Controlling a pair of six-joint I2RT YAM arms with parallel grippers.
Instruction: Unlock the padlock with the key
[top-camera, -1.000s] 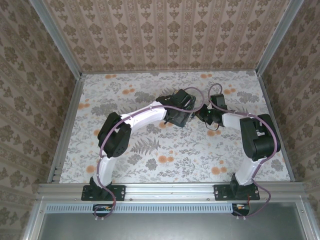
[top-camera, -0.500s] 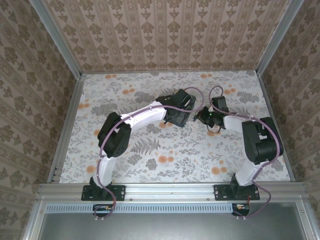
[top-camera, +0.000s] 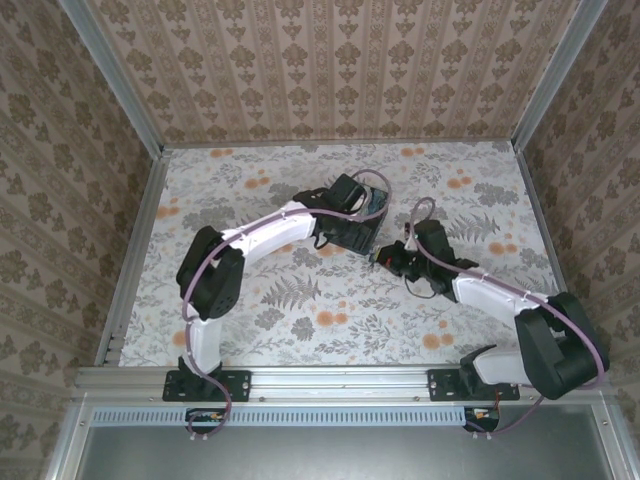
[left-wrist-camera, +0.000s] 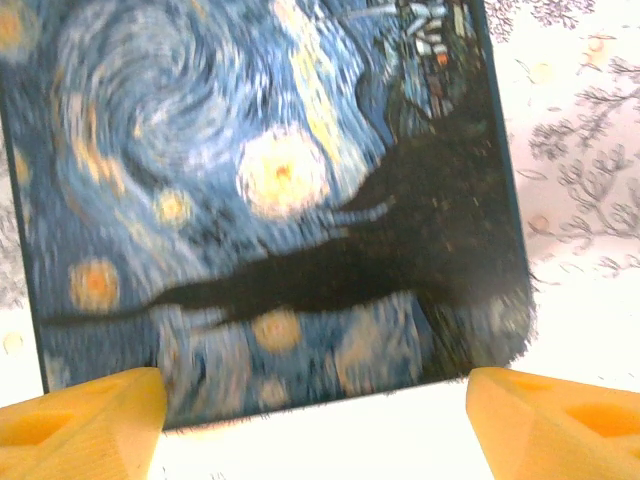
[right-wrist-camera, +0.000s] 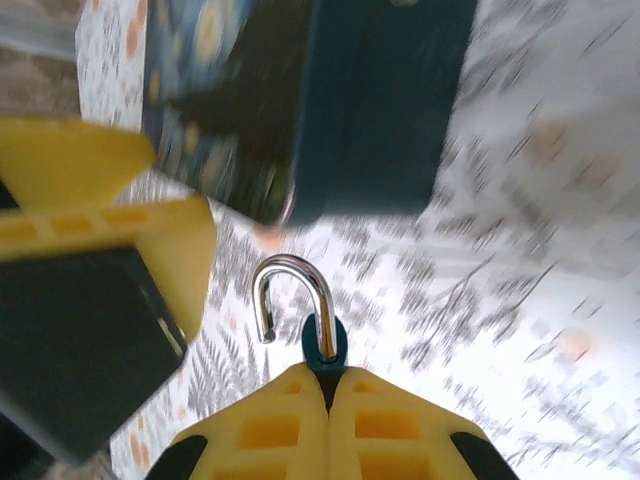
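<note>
Right end effector (right-wrist-camera: 325, 375) (outstretched) pinching padlock (right-wrist-camera: 323, 346).

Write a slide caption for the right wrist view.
Right gripper shut on the padlock, shackle open, before the starry-night box.

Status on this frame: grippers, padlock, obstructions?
Left gripper open, facing starry-night box. Right gripper shut on padlock, shackle open. Box close beyond.

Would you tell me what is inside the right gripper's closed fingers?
The padlock: its open silver shackle and some blue body poke out of the right gripper; the rest is covered.
</note>
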